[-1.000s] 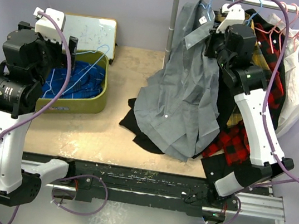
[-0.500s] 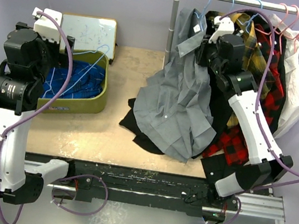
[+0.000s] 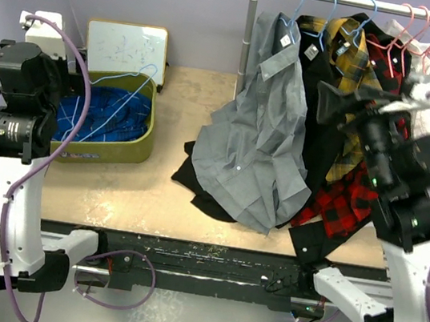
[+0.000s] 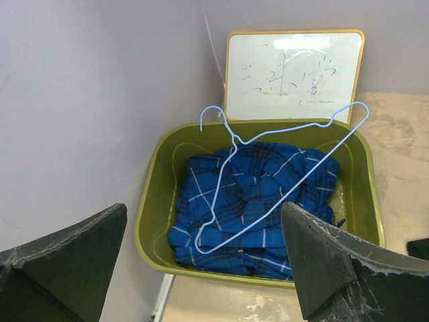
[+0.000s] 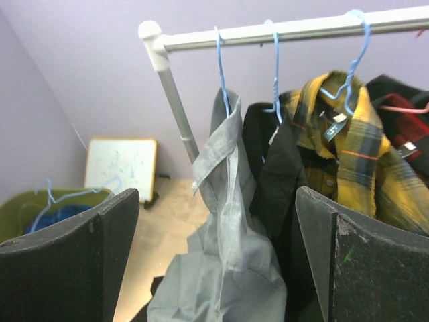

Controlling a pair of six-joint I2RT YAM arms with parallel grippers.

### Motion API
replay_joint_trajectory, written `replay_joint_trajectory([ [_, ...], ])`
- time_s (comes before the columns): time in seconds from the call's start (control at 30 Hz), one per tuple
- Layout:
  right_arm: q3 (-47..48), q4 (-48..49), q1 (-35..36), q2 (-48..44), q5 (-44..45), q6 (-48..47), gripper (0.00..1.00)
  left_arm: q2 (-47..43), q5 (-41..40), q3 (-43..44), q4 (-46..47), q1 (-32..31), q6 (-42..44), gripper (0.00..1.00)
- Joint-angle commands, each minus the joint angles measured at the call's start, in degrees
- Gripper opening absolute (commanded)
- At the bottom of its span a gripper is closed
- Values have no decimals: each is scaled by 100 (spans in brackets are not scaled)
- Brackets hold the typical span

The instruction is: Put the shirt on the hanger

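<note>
Right claw stands spread and empty, facing the grey shirt. The shirt hangs on the light-blue hanger from the rail, its lower part heaped on the bench. Left claw is spread above the green bin.

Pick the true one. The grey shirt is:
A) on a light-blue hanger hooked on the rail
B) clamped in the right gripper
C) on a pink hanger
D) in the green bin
A: the grey shirt hangs by its collar from the light-blue hanger, which is hooked over the rail.
</note>
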Motion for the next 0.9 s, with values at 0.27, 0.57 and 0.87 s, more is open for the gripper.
replay_joint_trajectory([
  [0.27, -1470, 597, -15, -1068, -354, 241, 100, -1228, 901, -196, -546, 571, -197, 99],
  [0.57, -1416, 496, -16, -962, -120, -22, 100, -1432, 644, -13, -859, 853, 514, 99],
  [0.87, -1610, 938, -15, -1067, 2, -145, 100, -1601, 2050, -253, -1131, 1125, 905, 99],
])
